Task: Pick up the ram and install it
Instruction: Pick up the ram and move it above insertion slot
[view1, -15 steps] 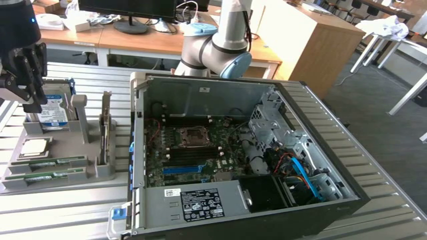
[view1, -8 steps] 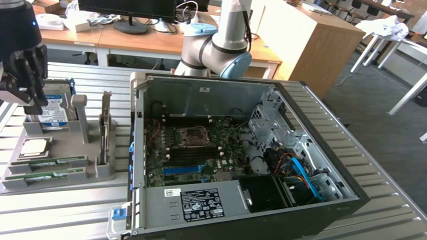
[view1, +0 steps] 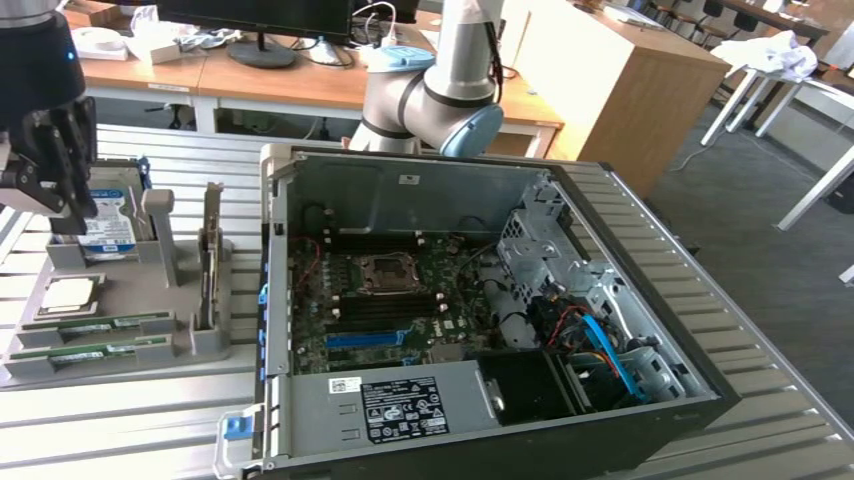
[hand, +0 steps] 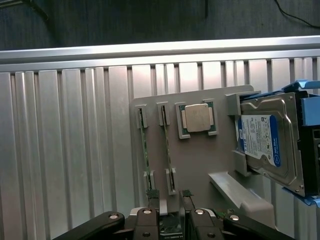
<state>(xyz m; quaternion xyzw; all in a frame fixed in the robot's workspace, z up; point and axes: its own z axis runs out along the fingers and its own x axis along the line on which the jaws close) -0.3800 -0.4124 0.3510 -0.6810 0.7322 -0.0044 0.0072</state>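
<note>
Gripper (view1: 54, 190) hangs at the exterior view's left, above the far end of a grey tray (view1: 134, 375) on a ribbed metal table (view1: 120, 430). Just beside it a hard drive (view1: 107, 228) stands upright in its holder. A square silver processor (view1: 70, 293) lies flat on the tray. Closer to the camera, a ram stick (view1: 104, 324) lies in its slot, with a second ram stick (view1: 91, 351) just beside it, both untouched. An expansion card (view1: 210, 255) stands on edge between the tray's slots and the open computer case (view1: 641, 300), whose motherboard (view1: 387, 300) is exposed. The arm (view1: 447, 80) rises behind the case.

Seen from the wrist, the gripper (hand: 170, 200) is open, its fingertips (hand: 152, 194) parted with nothing between them. They hover over the tray (hand: 200, 165), near one end of the ram stick (hand: 167, 150). The second ram stick (hand: 145, 150) runs parallel beside it. The processor (hand: 197, 118) and the hard drive (hand: 270, 145) sit further along the tray.
</note>
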